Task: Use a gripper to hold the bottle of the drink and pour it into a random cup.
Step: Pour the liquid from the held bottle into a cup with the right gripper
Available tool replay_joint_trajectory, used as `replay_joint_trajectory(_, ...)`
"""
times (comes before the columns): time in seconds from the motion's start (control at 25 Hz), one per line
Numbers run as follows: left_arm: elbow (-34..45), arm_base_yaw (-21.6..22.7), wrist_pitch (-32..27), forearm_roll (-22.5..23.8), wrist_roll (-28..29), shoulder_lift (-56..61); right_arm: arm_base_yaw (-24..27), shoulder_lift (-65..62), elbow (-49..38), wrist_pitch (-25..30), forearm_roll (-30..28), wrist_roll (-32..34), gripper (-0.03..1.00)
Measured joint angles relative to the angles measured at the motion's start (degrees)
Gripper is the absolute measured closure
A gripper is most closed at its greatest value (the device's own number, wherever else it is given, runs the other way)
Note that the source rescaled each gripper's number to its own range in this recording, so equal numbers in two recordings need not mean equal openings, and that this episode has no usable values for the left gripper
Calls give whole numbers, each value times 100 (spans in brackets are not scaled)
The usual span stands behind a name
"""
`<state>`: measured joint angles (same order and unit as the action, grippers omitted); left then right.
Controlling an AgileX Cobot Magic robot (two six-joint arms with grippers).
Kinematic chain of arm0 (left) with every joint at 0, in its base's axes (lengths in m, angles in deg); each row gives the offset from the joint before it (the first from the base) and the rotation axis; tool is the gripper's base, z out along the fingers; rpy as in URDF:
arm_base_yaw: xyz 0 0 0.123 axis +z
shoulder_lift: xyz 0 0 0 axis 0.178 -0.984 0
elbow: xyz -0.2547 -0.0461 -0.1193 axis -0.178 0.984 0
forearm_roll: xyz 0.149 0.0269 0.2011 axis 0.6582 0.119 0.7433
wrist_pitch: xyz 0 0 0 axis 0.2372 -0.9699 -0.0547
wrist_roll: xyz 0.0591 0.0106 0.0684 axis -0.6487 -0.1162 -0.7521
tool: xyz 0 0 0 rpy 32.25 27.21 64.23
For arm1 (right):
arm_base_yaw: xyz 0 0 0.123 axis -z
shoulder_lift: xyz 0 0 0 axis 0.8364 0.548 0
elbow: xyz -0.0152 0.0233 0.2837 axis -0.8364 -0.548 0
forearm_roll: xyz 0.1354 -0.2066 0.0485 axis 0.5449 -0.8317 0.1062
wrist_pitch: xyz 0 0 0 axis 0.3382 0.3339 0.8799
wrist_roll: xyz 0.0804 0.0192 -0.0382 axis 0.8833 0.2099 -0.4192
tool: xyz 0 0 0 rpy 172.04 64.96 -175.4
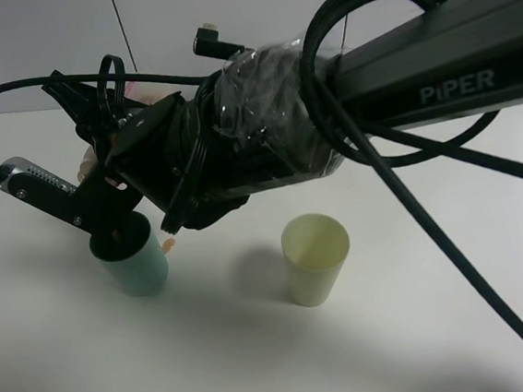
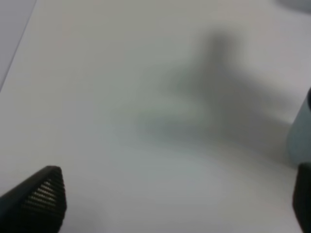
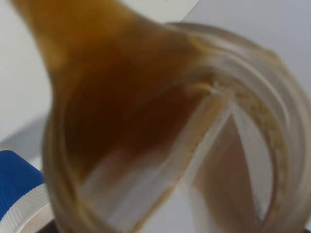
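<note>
My right gripper, on the black film-wrapped PiPER arm, reaches across to the left and is shut on the bottle, which is tilted with its mouth down over the teal cup. The gripper hides most of the bottle in the exterior view. The right wrist view looks close and blurred into the clear bottle; the brown drink runs toward its narrow neck. My left gripper is open and empty, low over the white table, with a blurred teal shape at the frame's edge.
A pale yellow-green tumbler stands upright to the right of the teal cup. A blue and white ridged object shows at the edge of the right wrist view. Black cables hang from the arm over the white table.
</note>
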<state>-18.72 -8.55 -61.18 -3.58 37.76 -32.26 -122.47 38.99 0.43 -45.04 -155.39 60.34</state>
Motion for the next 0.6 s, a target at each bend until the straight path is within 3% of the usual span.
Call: replay_joint_trajectory(0.6,0,0,0,0,0,0,0,0,0,131,0,0,97)
